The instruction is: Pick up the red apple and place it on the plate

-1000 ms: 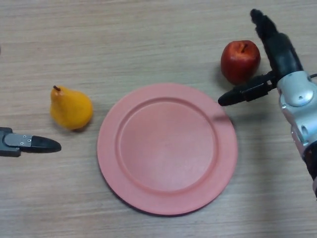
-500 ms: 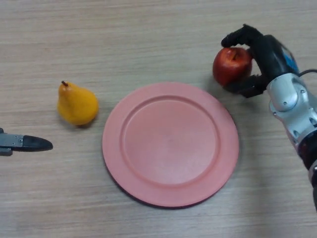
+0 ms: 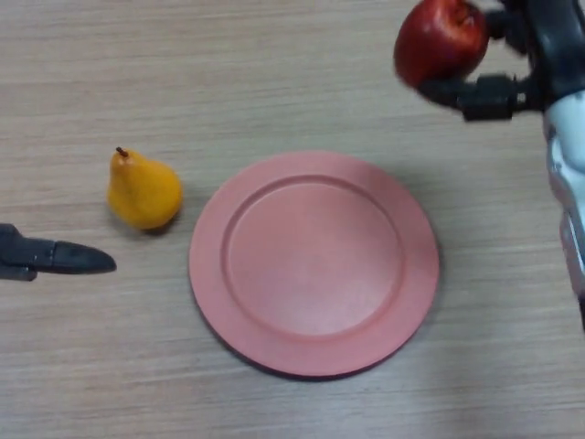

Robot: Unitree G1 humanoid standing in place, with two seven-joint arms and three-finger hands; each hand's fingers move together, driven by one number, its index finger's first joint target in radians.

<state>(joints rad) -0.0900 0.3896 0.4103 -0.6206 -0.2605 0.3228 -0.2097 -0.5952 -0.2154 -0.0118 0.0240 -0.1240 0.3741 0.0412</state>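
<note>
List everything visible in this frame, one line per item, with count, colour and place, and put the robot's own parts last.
apple: one, red, top right of the view, held in the right hand, apparently lifted off the table
plate: one, pink, round, centre of the table, nothing on it
pear: one, yellow-orange with a dark stem, on the table left of the plate, apart from it
table: one, light wood grain, fills the view
right hand: one, black, top right, fingers curled round the apple, grey-white arm running down the right edge
left hand: one, black, at the left edge below the pear, fingers straight, holding nothing
</note>
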